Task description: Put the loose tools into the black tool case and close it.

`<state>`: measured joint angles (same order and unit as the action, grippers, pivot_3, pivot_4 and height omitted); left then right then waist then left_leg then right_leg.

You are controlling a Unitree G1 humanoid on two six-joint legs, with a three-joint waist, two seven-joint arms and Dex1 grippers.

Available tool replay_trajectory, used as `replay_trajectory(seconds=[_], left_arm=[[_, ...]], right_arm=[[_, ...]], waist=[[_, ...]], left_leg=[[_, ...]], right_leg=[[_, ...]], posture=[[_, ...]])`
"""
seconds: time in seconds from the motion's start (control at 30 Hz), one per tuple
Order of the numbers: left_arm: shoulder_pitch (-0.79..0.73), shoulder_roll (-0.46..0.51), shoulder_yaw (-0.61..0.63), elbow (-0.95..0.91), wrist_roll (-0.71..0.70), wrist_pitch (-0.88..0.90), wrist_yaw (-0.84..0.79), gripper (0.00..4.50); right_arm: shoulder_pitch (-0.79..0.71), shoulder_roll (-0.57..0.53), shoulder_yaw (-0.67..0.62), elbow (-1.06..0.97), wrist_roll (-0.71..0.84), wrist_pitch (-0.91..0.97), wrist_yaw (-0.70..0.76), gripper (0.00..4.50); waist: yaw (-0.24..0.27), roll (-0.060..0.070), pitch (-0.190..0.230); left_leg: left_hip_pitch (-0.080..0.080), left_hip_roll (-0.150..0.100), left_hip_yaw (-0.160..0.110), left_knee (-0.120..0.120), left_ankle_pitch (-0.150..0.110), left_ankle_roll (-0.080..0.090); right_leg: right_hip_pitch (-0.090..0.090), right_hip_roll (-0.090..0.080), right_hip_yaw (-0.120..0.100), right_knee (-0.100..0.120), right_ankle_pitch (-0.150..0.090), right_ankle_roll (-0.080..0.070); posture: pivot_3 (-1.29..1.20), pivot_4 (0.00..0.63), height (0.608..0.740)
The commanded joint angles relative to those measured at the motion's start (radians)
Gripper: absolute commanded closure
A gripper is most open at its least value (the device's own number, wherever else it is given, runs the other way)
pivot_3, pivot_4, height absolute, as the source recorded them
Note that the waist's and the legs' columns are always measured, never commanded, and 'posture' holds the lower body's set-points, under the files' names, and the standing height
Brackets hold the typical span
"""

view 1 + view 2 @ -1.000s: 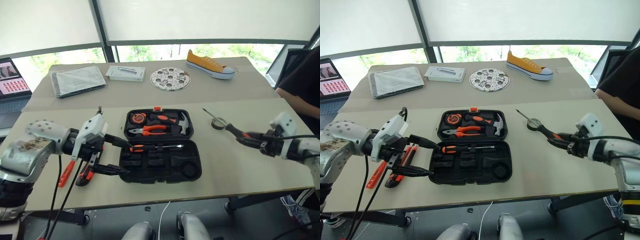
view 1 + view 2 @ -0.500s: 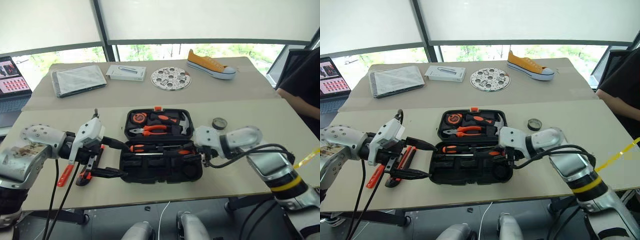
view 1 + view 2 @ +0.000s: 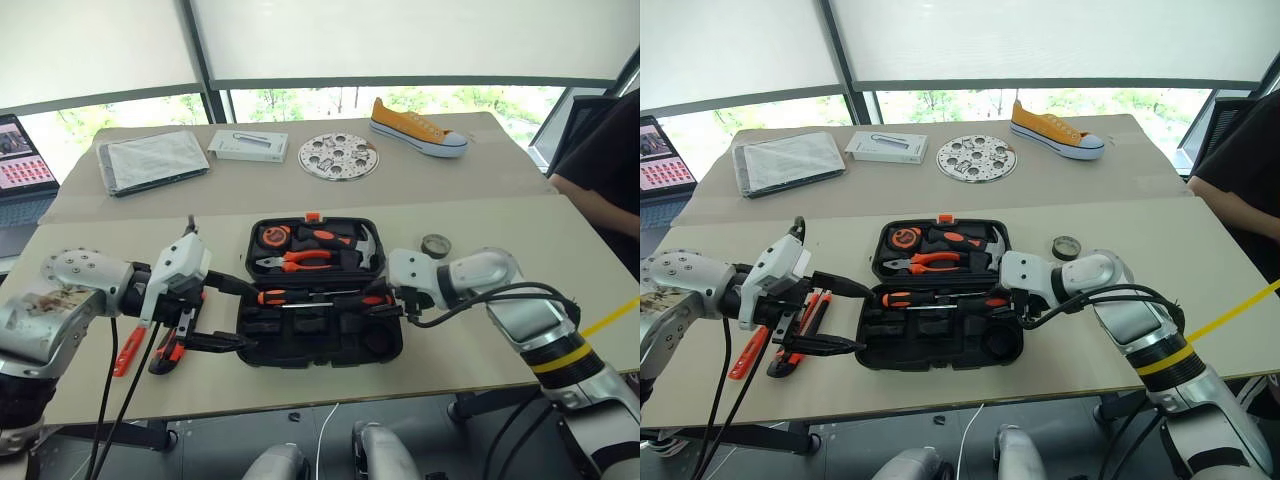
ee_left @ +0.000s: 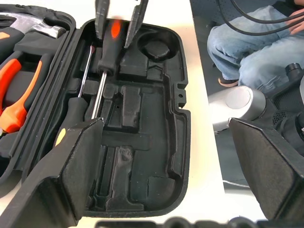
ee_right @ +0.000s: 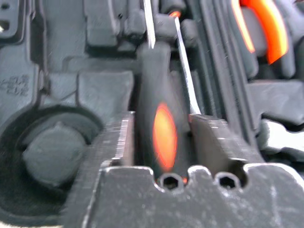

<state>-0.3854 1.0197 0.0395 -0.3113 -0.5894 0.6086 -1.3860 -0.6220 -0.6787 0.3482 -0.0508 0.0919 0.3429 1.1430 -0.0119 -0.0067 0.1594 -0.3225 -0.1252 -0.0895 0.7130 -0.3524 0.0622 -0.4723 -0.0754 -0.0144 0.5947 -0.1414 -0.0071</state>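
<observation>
The right tool [image 5: 159, 124] grips a screwdriver [image 5: 161, 128] inside the open black case [image 3: 385, 330], while the left tool [image 3: 232, 314] gapes empty.

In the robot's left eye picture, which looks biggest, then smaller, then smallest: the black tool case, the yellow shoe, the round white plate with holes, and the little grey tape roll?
1. Black plastic tool case, though it is nearest.
2. Yellow canvas shoe and round white disc with holes: look alike, both farther away, so unsure.
3. Small grey tape roll.
</observation>
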Motion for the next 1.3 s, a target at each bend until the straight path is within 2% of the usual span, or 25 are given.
replay_trajectory(seconds=[0.03, 0.1, 0.13, 0.2, 0.47, 0.5, 0.8, 0.93, 1.0, 1.03, 1.13, 1.2, 1.3], left_arm=[[-0.022, -0.003, 0.002, 0.004, 0.000, -0.023, -0.002, 0.00], [-0.026, -0.005, -0.002, 0.007, 0.002, -0.024, -0.003, 0.00], [-0.027, -0.006, -0.003, 0.008, 0.003, -0.025, -0.003, 0.00], [-0.027, -0.008, -0.007, 0.010, 0.005, -0.029, -0.002, 0.00], [-0.023, -0.007, -0.009, 0.008, 0.007, -0.036, 0.005, 0.00], [-0.021, -0.006, -0.008, 0.008, 0.008, -0.037, 0.006, 0.00], [-0.022, -0.007, -0.005, 0.014, 0.013, -0.039, 0.012, 0.00], [-0.016, -0.013, -0.004, 0.019, 0.015, -0.040, 0.021, 0.00], [0.004, -0.012, 0.010, 0.021, 0.018, -0.041, 0.035, 0.00], [0.027, -0.011, 0.036, 0.015, 0.009, -0.028, 0.055, 0.00], [0.117, -0.015, 0.138, -0.014, -0.027, 0.023, 0.130, 0.00], [0.245, -0.025, 0.252, -0.045, -0.030, 0.054, 0.187, 0.00], [0.433, -0.057, 0.415, -0.101, -0.013, 0.088, 0.255, 0.00]], right_arm=[[-0.040, 0.027, -0.062, -0.049, 0.044, 0.058, -0.029, 0.92], [-0.037, 0.038, -0.064, -0.057, 0.050, 0.075, -0.032, 0.92], [-0.035, 0.046, -0.064, -0.061, 0.052, 0.082, -0.037, 1.14], [-0.028, 0.059, -0.060, -0.066, 0.053, 0.089, -0.046, 1.65], [-0.007, 0.109, -0.006, -0.061, 0.021, 0.074, -0.067, 4.41], [-0.001, 0.110, 0.012, -0.061, 0.014, 0.083, -0.064, 4.47], [0.051, 0.062, 0.162, -0.003, -0.147, 0.020, -0.049, 4.47], [0.050, 0.090, 0.112, -0.020, -0.112, 0.003, -0.074, 4.47], [0.047, 0.115, 0.049, -0.068, -0.039, 0.041, -0.074, 4.47], [0.037, 0.134, -0.013, -0.107, 0.046, 0.108, -0.067, 4.47], [0.001, 0.153, -0.163, -0.202, 0.259, 0.266, -0.037, 3.67], [-0.011, 0.122, -0.235, -0.256, 0.382, 0.347, 0.003, 3.00], [-0.019, 0.070, -0.288, -0.299, 0.479, 0.407, 0.043, 1.93]], waist=[[0.000, 0.000, 0.000], [0.000, 0.000, 0.000], [0.000, 0.000, 0.000], [0.000, 0.000, 0.000], [-0.001, 0.000, 0.000], [-0.001, 0.000, 0.000], [0.000, -0.001, -0.002], [0.001, -0.003, -0.003], [0.000, -0.003, -0.003], [0.000, -0.003, -0.003], [-0.006, -0.002, -0.002], [-0.008, -0.002, -0.002], [-0.007, -0.002, -0.002]], left_leg=[[0.000, 0.000, 0.000, 0.000, 0.000, 0.000], [0.000, 0.000, 0.000, 0.000, 0.000, 0.000], [0.000, 0.000, 0.000, 0.000, 0.000, 0.000], [0.000, 0.000, 0.000, 0.000, 0.000, 0.000], [0.000, 0.000, 0.000, 0.000, 0.000, 0.000], [0.000, 0.000, 0.000, 0.000, 0.000, 0.000], [0.002, 0.000, 0.001, 0.000, 0.000, 0.000], [0.005, 0.000, 0.001, 0.000, 0.000, 0.000], [0.005, 0.000, 0.001, 0.000, 0.000, -0.001], [0.005, 0.000, 0.001, 0.000, 0.000, -0.001], [0.001, 0.000, 0.001, -0.001, 0.000, 0.000], [0.001, 0.000, 0.001, -0.001, 0.000, -0.001], [0.002, 0.000, 0.000, -0.004, -0.001, -0.001]], right_leg=[[0.000, 0.000, 0.000, 0.000, 0.000, 0.000], [0.000, 0.000, 0.000, 0.000, 0.000, 0.000], [0.000, 0.000, 0.000, 0.000, 0.000, 0.000], [0.000, 0.000, 0.000, 0.000, 0.000, 0.000], [0.000, 0.000, 0.000, 0.000, 0.000, 0.000], [0.000, 0.000, 0.000, 0.000, 0.000, 0.000], [0.001, 0.001, 0.000, 0.001, 0.000, 0.000], [0.005, 0.001, 0.000, 0.000, 0.000, 0.000], [0.005, 0.001, 0.000, 0.000, 0.000, 0.000], [0.005, 0.001, 0.000, 0.000, 0.000, 0.000], [-0.001, 0.001, 0.001, 0.001, 0.000, 0.000], [-0.002, 0.002, 0.000, 0.001, 0.000, -0.001], [-0.004, 0.002, -0.001, 0.000, 0.000, -0.002]], posture=[[0.00, 0.150, 0.737], [0.00, 0.150, 0.737], [0.00, 0.150, 0.737], [0.00, 0.150, 0.737], [0.00, 0.150, 0.737], [0.00, 0.150, 0.737], [0.00, 0.150, 0.737], [0.00, 0.150, 0.737], [0.00, 0.150, 0.737], [0.00, 0.150, 0.737], [0.00, 0.150, 0.737], [0.00, 0.150, 0.737], [0.00, 0.150, 0.737]])
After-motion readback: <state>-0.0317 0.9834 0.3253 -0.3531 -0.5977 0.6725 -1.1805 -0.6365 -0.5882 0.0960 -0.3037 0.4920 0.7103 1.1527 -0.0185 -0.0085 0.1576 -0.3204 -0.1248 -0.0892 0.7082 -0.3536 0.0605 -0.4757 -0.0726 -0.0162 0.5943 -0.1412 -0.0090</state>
